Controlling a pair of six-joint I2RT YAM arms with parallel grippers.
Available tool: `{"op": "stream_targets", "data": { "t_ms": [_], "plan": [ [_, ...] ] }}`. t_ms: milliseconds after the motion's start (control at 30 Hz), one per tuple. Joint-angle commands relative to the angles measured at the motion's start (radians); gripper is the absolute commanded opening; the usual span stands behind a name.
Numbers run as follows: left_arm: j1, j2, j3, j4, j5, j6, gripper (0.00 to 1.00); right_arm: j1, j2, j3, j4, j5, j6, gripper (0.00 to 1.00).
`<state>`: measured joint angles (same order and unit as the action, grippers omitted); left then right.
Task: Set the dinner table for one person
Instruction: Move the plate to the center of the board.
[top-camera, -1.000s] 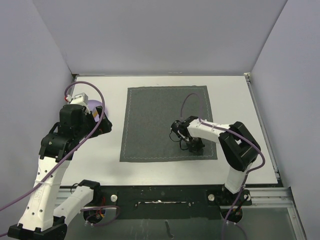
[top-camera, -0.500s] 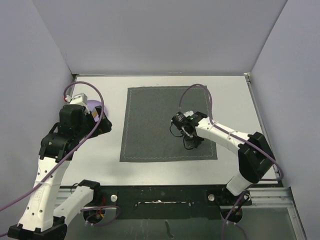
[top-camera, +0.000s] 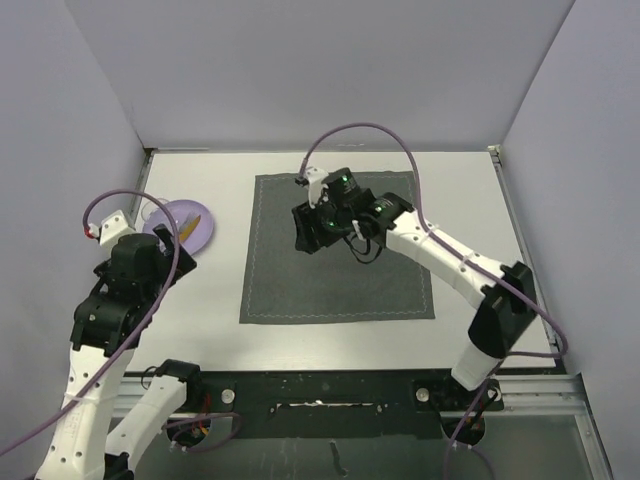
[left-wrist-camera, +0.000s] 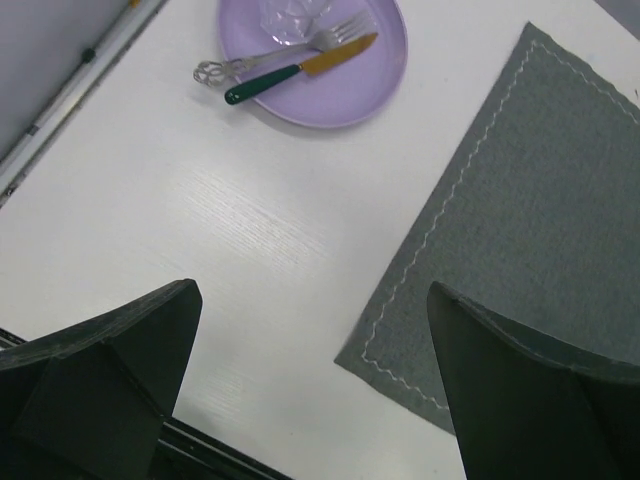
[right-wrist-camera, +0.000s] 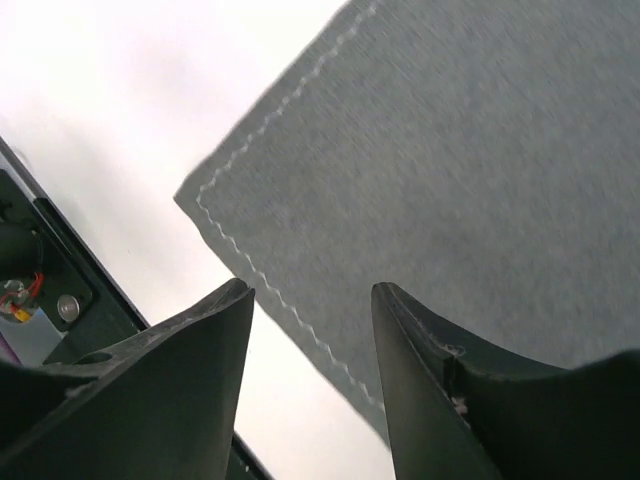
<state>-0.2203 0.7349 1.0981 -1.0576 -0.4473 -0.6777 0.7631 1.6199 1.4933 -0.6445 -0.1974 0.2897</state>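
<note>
Big white table under everything, with pale walls on three sides, a metal rail along the near edge and a dark grey mat flat in the middle. By the left edge, a purple plate with a fork, a knife and a glass, bare white between plate and mat. Left gripper spread wide just in front of the plate, holding nothing; right gripper less wide, above the mat, empty too.

We find the mat flat and low, passable all over save its upper-left part, where the right gripper hangs with jaws apart. Left of it, a plate bearing a fork, knife and glass blocks the way. The strip of table between plate and mat lies open.
</note>
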Motion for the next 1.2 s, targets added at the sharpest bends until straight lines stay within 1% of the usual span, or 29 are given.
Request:
{"op": "stream_targets", "data": {
  "t_ms": [0, 67, 167, 300, 400, 500, 633, 733, 800, 933, 1000, 1167],
  "plan": [
    [0.006, 0.051, -0.018, 0.210, -0.152, 0.024, 0.98, 0.001, 0.159, 0.159, 0.074, -0.156, -0.079, 0.51],
    [0.007, 0.110, -0.011, 0.288, -0.165, 0.058, 0.98, 0.001, 0.237, 0.222, 0.083, -0.197, -0.084, 0.50],
    [0.018, 0.224, 0.035, 0.349, -0.199, 0.063, 0.98, -0.001, 0.344, 0.324, 0.085, -0.248, -0.097, 0.51],
    [0.036, 0.386, 0.118, 0.414, -0.194, 0.067, 0.98, -0.005, 0.476, 0.445, 0.066, -0.292, -0.118, 0.52],
    [0.064, 0.453, 0.133, 0.461, -0.184, 0.064, 0.98, -0.011, 0.567, 0.545, 0.034, -0.302, -0.136, 0.52],
    [0.128, 0.489, 0.143, 0.483, -0.131, 0.061, 0.98, -0.030, 0.634, 0.593, 0.058, -0.352, -0.128, 0.53],
    [0.229, 0.512, 0.166, 0.452, -0.082, 0.035, 0.98, -0.057, 0.707, 0.658, 0.092, -0.417, -0.100, 0.54],
    [0.265, 0.505, 0.146, 0.492, -0.078, 0.052, 0.98, -0.070, 0.750, 0.712, 0.123, -0.467, -0.075, 0.55],
    [0.295, 0.523, 0.146, 0.505, -0.066, 0.047, 0.98, -0.076, 0.760, 0.712, 0.154, -0.490, -0.057, 0.53],
    [0.359, 0.612, 0.178, 0.456, -0.001, -0.038, 0.98, -0.078, 0.768, 0.702, 0.219, -0.559, -0.027, 0.53],
    [0.384, 0.657, 0.179, 0.447, 0.026, -0.083, 0.98, -0.077, 0.775, 0.710, 0.234, -0.569, -0.028, 0.55],
    [0.416, 0.723, 0.167, 0.473, 0.077, -0.141, 0.98, -0.084, 0.823, 0.802, 0.220, -0.598, -0.025, 0.58]
  ]
}}
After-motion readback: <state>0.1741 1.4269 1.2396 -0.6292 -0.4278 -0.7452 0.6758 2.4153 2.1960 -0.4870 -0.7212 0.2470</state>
